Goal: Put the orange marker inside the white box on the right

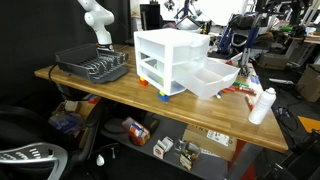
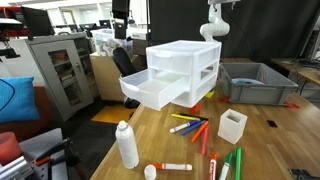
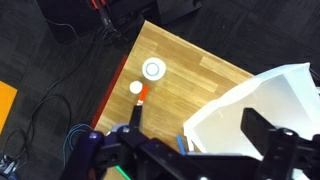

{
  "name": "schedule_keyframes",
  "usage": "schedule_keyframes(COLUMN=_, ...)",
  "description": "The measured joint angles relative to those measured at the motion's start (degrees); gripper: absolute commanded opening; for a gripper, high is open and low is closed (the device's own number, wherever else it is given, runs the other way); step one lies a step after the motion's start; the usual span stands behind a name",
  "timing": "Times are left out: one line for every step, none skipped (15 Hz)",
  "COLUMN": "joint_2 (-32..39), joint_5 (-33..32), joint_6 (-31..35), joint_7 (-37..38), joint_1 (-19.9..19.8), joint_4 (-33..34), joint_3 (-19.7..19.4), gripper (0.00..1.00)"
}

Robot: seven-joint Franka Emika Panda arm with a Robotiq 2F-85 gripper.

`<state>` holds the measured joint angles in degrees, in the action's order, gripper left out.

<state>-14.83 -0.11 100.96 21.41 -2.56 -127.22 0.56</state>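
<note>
Spread and empty, the claw hangs well above the orange marker.

Premises: robotics lab within an open-plan office. Evidence: grey metal cabinet, office chair, loose floor cables, cluttered equipment benches behind the wooden table.

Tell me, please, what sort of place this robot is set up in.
Most likely a research lab or workshop: the white robot arm stands by a long wooden table, a grey metal storage cabinet stands nearby, and cluttered equipment benches fill the background.
</note>
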Motion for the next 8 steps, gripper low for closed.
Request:
schedule_keyframes(joint_2=0.0, joint_5=0.0, joint_6=0.0, joint_7=0.0, joint_1=0.0, joint_4=0.0, joint_3=0.0, gripper=1.00)
schedule_keyframes(joint_2=0.0, joint_5=0.0, joint_6=0.0, joint_7=0.0, joint_1=0.0, joint_4=0.0, joint_3=0.0, gripper=1.00)
schedule_keyframes(joint_2=0.0, joint_5=0.1, joint_6=0.0, joint_7=0.0, joint_1=0.0, joint_4=0.0, joint_3=-0.1, gripper=1.00)
schedule_keyframes(joint_2=0.2, joint_5=0.1, joint_6=0.7, joint_7=0.2, joint_1=-0.2, joint_4=-0.2, joint_3=-0.3, gripper=1.00)
schedule_keyframes(joint_2=0.4, joint_5=0.0, joint_6=2.4, joint_7=0.4, joint_1=-0.5, joint_4=-0.7, joint_3=-0.6, gripper=1.00)
schedule_keyframes(joint_2=0.9, joint_5=0.0, joint_6=4.6, joint_7=0.4, joint_1=-0.9, joint_4=-1.6, joint_3=-1.2, gripper=1.00)
schedule_keyframes(joint_2=1.7, joint_5=0.1, joint_6=6.8, joint_7=0.4, joint_1=-1.4, joint_4=-2.6, joint_3=-1.9, gripper=1.00)
schedule_keyframes(joint_2=2.7, joint_5=0.2, joint_6=9.2, joint_7=0.3, joint_1=-1.8, joint_4=-3.8, joint_3=-2.6, gripper=1.00)
